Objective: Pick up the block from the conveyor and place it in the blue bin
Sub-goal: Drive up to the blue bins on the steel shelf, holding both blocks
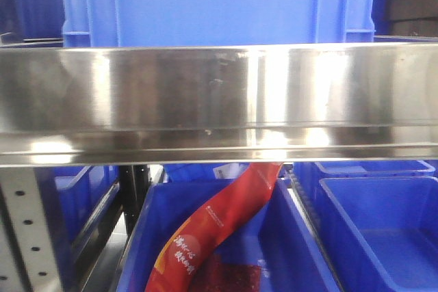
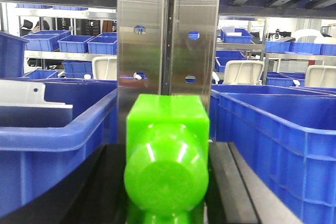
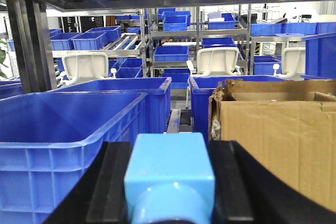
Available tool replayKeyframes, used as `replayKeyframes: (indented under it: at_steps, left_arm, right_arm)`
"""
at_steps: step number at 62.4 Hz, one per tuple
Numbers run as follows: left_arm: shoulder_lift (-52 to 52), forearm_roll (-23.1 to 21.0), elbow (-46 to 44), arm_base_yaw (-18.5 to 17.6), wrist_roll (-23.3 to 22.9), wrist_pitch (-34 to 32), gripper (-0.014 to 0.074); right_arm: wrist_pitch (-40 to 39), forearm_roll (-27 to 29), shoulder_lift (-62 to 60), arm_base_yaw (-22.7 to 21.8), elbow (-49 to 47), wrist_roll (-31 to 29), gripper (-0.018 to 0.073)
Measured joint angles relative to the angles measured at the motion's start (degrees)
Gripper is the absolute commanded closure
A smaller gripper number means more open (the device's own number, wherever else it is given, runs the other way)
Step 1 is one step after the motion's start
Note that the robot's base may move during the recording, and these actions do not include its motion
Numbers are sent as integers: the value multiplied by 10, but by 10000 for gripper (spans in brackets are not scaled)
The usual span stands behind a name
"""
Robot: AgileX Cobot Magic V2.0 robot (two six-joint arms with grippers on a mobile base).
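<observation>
In the left wrist view, my left gripper [image 2: 167, 153] is shut on a bright green block [image 2: 167, 124] with a rounded knob facing the camera. Its black fingers [image 2: 113, 182] press on both sides of the block. In the right wrist view, my right gripper [image 3: 169, 150] is shut on a light blue block [image 3: 169, 174], with black fingers [image 3: 116, 182] on either side. A blue bin [image 3: 68, 129] lies open at the left, below and ahead of the right gripper. The conveyor is out of view. Neither gripper shows in the front view.
A steel upright post [image 2: 168, 35] stands right ahead of the left gripper, with blue bins on its left [image 2: 58, 129] and right [image 2: 273, 129]. A cardboard box [image 3: 278, 140] sits right of the right gripper. In front, a steel shelf rail [image 1: 219, 100] carries a blue crate [image 1: 219, 5]; a red packet [image 1: 219, 227] lies in a lower bin.
</observation>
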Motion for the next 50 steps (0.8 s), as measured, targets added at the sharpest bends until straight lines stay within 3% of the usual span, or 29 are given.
replayKeyframes:
  at_steps: [50]
  left_arm:
    - [0,0,0,0,0,-14,708]
  right_arm:
    - [0,0,0,0,0,0,721]
